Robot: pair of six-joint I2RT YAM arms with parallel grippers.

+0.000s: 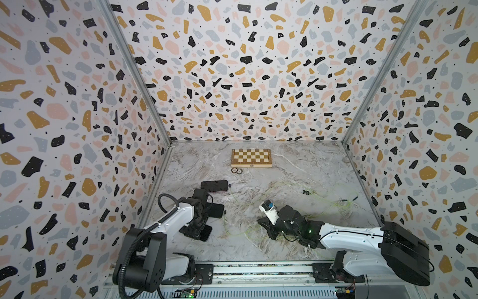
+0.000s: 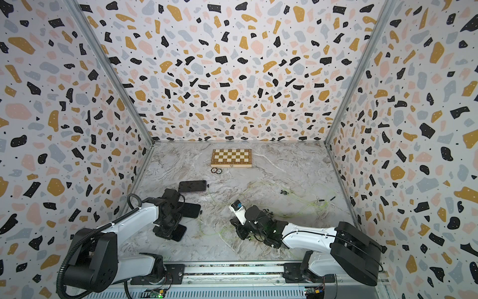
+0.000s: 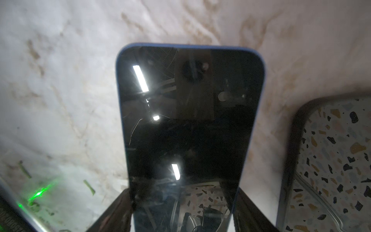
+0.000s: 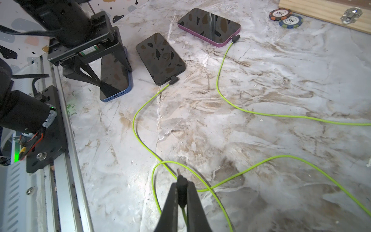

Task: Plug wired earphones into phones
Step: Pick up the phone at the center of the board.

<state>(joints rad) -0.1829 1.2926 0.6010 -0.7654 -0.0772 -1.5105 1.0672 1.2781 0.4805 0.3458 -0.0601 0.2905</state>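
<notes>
right end effector [image 4: 182, 183] pinches plug [image 4: 182, 191]; left end effector [image 4: 118, 80] straddles blue phone [image 3: 188, 120], grip closed on it. hold phone firm, then align plug square to port [image 4: 115, 96].

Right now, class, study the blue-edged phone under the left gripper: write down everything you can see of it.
The blue-edged phone is a slim rectangle with rounded corners, a blue frame and a glossy black screen that faces up and reflects lights. It lies flat on the marble table beside the black phone. Its end port is empty, with no cord attached. The left gripper straddles its long edges and presses them.
</notes>
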